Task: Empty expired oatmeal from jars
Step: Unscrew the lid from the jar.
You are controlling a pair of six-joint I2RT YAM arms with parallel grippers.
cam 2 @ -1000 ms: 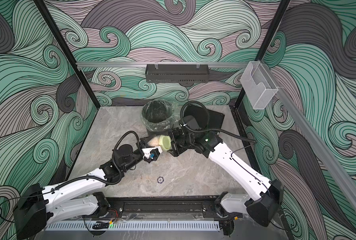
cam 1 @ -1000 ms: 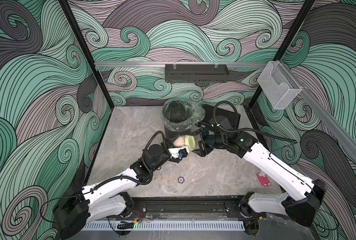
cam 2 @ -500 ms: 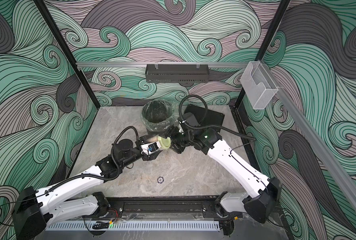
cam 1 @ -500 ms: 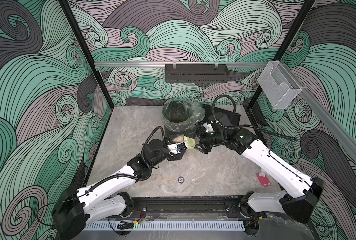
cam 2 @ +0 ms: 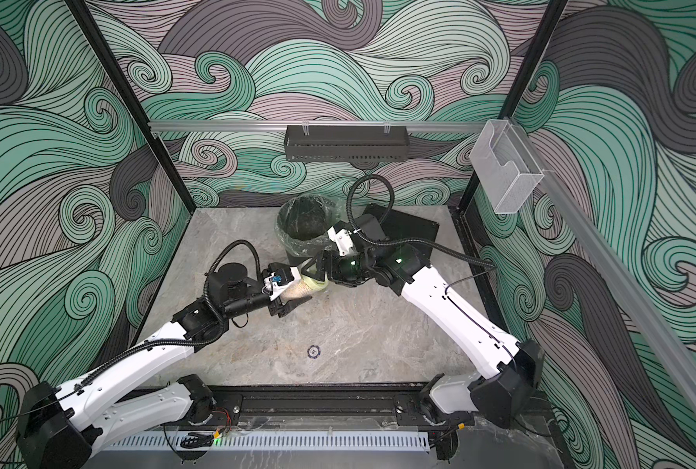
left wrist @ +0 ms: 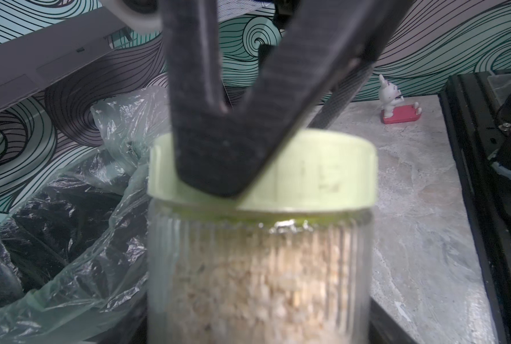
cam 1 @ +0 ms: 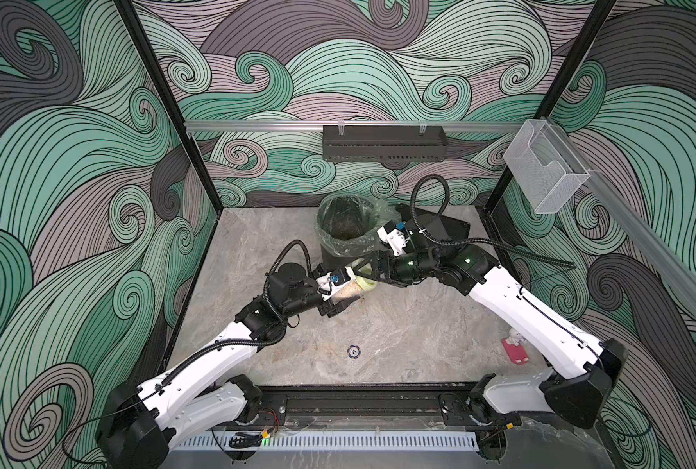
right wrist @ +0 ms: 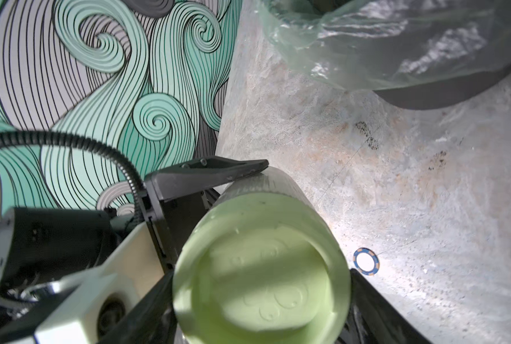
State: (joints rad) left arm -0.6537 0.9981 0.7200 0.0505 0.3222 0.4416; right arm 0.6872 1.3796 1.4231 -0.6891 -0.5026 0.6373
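The jar [cam 1: 344, 290] [cam 2: 296, 287], clear ribbed glass, lies tilted just in front of the bin, raised off the table. Beige oatmeal [left wrist: 248, 292] fills it. My left gripper [cam 1: 338, 291] [cam 2: 291, 290] is shut on the glass body. The pale yellow-green lid [cam 1: 366, 284] [left wrist: 322, 178] [right wrist: 260, 268] is on the jar, and my right gripper [cam 1: 367, 278] [cam 2: 317, 276] is shut on it. In the right wrist view the right gripper's dark jaws flank the lid's rim. In the left wrist view one of the right gripper's fingers [left wrist: 233, 149] lies across the lid.
The black bin [cam 1: 328, 239] [cam 2: 293, 243] lined with clear plastic stands just behind the jar. A black board [cam 1: 451, 229] lies to the bin's right. A blue poker chip [cam 1: 353, 351] and a red-and-white figurine [cam 1: 514, 351] lie on the table nearer the front.
The right wrist has turned around the lid while staying shut on it. The left arm has shifted slightly back, still holding the jar. The jar has hardly moved.
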